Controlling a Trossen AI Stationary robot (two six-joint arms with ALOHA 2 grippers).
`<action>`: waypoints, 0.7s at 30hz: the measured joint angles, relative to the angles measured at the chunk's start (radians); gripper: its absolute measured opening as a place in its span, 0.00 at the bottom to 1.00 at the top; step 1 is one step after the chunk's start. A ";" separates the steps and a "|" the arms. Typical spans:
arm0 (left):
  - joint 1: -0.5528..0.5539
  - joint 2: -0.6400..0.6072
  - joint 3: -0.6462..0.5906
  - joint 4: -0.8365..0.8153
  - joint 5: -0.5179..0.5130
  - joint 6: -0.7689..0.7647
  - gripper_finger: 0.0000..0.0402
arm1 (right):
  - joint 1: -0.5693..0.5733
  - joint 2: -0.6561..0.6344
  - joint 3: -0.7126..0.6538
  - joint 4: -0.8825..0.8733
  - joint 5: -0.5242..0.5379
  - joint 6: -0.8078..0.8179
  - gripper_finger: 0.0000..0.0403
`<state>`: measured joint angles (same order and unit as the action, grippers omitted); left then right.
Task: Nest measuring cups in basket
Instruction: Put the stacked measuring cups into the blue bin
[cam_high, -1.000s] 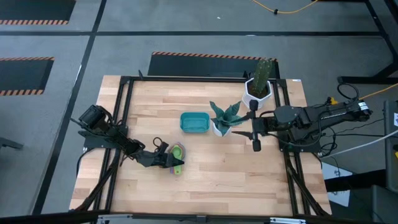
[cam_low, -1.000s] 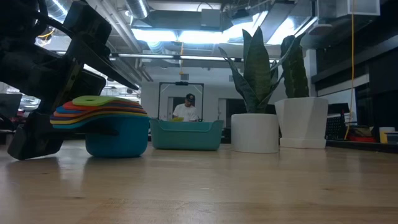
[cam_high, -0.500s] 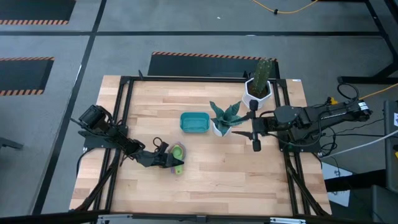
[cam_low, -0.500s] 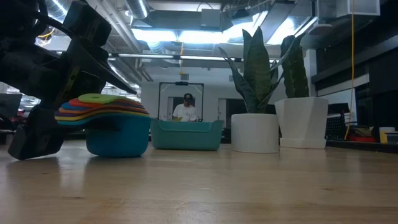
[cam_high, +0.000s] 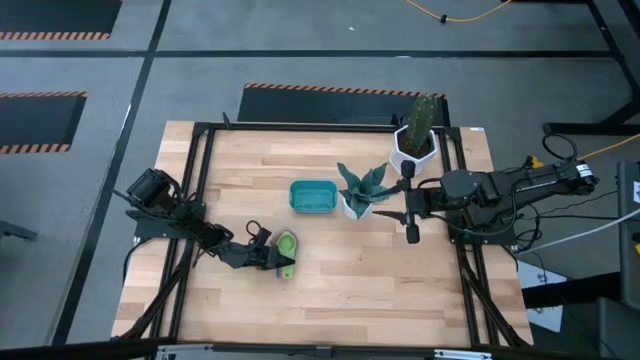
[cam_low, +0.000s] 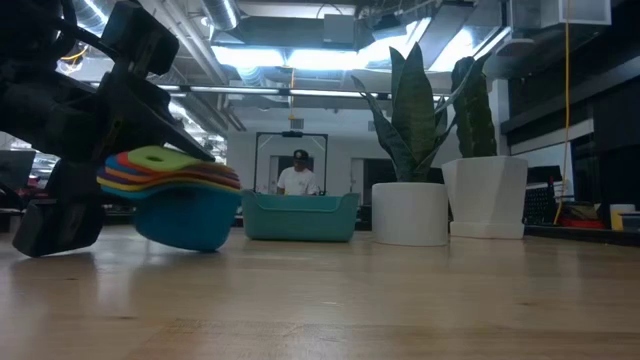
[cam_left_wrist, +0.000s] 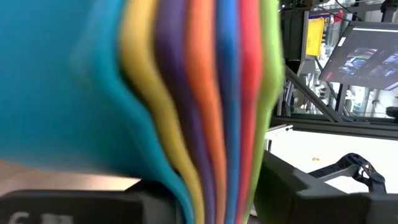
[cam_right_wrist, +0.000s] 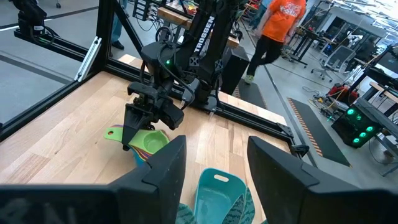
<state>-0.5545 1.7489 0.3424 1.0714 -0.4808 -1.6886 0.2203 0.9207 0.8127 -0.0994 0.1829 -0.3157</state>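
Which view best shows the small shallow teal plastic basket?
The high view: the small shallow teal plastic basket shows whole, from above, beside the spiky plant's pot. The low view gives only its side wall; the right wrist view, one end; the left wrist view, nothing.

We are in a robotics lab or workshop: our wooden table sits in a black frame on a grey floor marked with hazard tape. Beyond the right gripper stands our own left arm, a person in orange walking past it, with more benches, chairs and lit equipment behind. At table height we see bare ceiling ducts, strip lights and a person at a far doorway
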 joint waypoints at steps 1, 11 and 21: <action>0.000 0.000 0.000 0.000 0.000 0.000 0.30 | 0.000 0.000 0.000 0.000 0.000 0.000 0.44; 0.000 0.000 0.000 0.019 -0.002 0.000 0.20 | 0.000 0.000 0.000 0.000 0.000 0.000 0.44; 0.032 0.000 0.059 0.125 0.038 0.075 0.20 | 0.000 0.000 0.000 0.000 0.000 0.000 0.44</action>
<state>-0.5224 1.7493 0.4017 1.1965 -0.4425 -1.6141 0.2203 0.9207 0.8130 -0.0991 0.1830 -0.3159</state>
